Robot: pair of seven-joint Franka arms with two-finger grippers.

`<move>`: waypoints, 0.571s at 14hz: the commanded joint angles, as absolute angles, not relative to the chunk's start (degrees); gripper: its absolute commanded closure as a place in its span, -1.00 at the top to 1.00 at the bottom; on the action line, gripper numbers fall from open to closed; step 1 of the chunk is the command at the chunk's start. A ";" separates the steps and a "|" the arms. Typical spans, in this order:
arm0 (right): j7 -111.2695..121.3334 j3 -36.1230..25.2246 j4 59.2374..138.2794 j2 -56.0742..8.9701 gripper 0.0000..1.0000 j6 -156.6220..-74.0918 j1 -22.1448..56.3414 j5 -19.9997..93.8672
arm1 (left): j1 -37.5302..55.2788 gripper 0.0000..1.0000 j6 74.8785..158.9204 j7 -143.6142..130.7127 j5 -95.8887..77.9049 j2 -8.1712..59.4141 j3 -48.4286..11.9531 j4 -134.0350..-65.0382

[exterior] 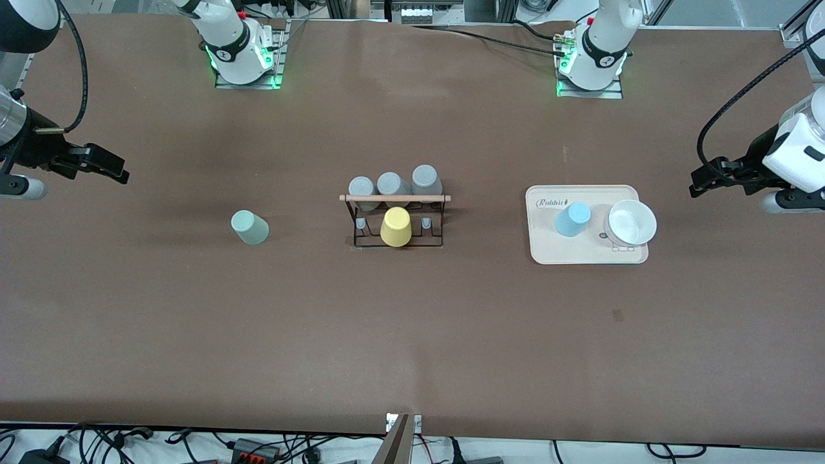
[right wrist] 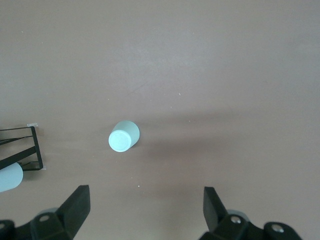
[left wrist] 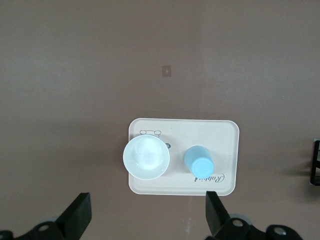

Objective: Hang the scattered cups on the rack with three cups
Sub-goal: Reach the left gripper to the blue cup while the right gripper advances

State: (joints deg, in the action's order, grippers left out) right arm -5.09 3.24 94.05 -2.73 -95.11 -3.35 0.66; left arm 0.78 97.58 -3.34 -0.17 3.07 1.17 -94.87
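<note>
The pale sage green cup (exterior: 249, 227) (right wrist: 123, 136) stands upside down on the bare table toward the right arm's end. The light blue cup (exterior: 572, 219) (left wrist: 199, 161) stands upside down on a beige tray (exterior: 548, 254) (left wrist: 220, 131) toward the left arm's end. Between them is the black wire rack (exterior: 433, 222) with its wooden rod (exterior: 394, 198); it carries three grey cups (exterior: 392, 185) and a yellow cup (exterior: 396, 226). My right gripper (exterior: 109, 166) (right wrist: 145, 196) hangs open high over the table, apart from the green cup. My left gripper (exterior: 699, 182) (left wrist: 147, 202) hangs open over bare table beside the tray. Both hold nothing.
A white bowl (exterior: 631, 223) (left wrist: 146, 157) sits on the tray beside the blue cup. The rack's corner (right wrist: 25, 150) shows at the edge of the right wrist view, and its end (left wrist: 316, 162) at the edge of the left wrist view. Brown table (exterior: 412, 335) spreads toward the front camera.
</note>
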 commanded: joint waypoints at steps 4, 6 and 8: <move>-5.54 3.34 93.08 -2.90 1.00 -93.78 -3.60 0.00 | 0.79 1.00 98.35 -3.60 -0.79 1.76 1.32 -96.06; -5.54 3.34 93.16 -2.64 1.00 -93.43 -3.43 0.00 | 0.88 1.00 98.52 -3.60 -0.79 1.76 1.32 -95.98; -5.62 3.43 93.25 -2.64 1.00 -91.85 -3.43 0.00 | 1.93 1.00 100.36 -2.99 -0.53 3.50 1.23 -95.28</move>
State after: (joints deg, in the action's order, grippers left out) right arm -5.11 3.18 94.01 -2.70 -93.68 -3.43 0.66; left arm 0.89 98.48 -3.28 -0.17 3.12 1.16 -94.88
